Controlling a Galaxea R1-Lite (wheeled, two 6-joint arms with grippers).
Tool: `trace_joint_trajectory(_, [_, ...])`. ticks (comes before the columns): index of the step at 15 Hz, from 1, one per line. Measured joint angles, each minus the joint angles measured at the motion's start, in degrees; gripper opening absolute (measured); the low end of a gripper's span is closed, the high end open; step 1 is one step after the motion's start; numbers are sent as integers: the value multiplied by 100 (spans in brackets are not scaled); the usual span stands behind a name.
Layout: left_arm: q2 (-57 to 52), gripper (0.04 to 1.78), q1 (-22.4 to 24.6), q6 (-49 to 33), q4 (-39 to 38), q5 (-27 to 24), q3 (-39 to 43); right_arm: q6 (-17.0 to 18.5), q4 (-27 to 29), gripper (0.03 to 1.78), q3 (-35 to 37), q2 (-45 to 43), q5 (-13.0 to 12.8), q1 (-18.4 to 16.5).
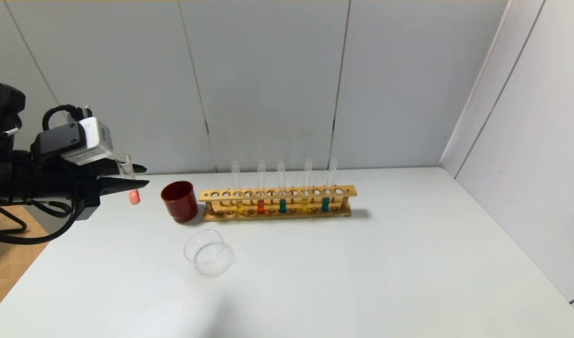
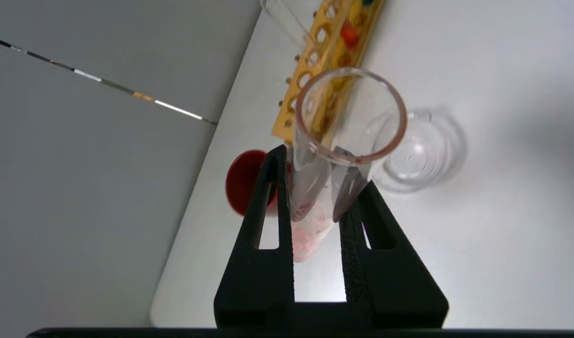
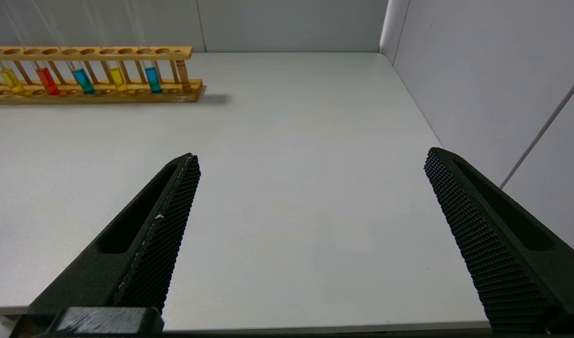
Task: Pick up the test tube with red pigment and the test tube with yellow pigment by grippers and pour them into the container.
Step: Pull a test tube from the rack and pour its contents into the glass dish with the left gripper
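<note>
Tubes: six. Five in rack: two yellow, one red, two teal. One pink-red tube apart. One cup. One dish.

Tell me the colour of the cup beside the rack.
Dark red cup; the head view shows it best.

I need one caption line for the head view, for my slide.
Left gripper holds the test tube with red pigment upright, left of the red cup, not yet over the container.
</note>
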Motion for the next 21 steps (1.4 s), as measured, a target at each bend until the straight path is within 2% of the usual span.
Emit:
trace_joint_trajectory(8, [167, 33, 21, 1239, -113, 100, -165, 0, 2, 175, 0, 0, 2, -2])
trace_joint_trajectory(14, [545, 33, -60, 1342, -601, 37, -18, 0, 0, 175, 0, 0, 2, 2])
trace_joint_trajectory(17, [738, 33, -68, 1386, -1075, 52, 2, 0, 0, 175, 0, 0, 0, 0])
trace_joint_trajectory(21, [834, 33, -71, 1545, -1181, 78, 11, 0, 0, 175, 0, 0, 0, 2])
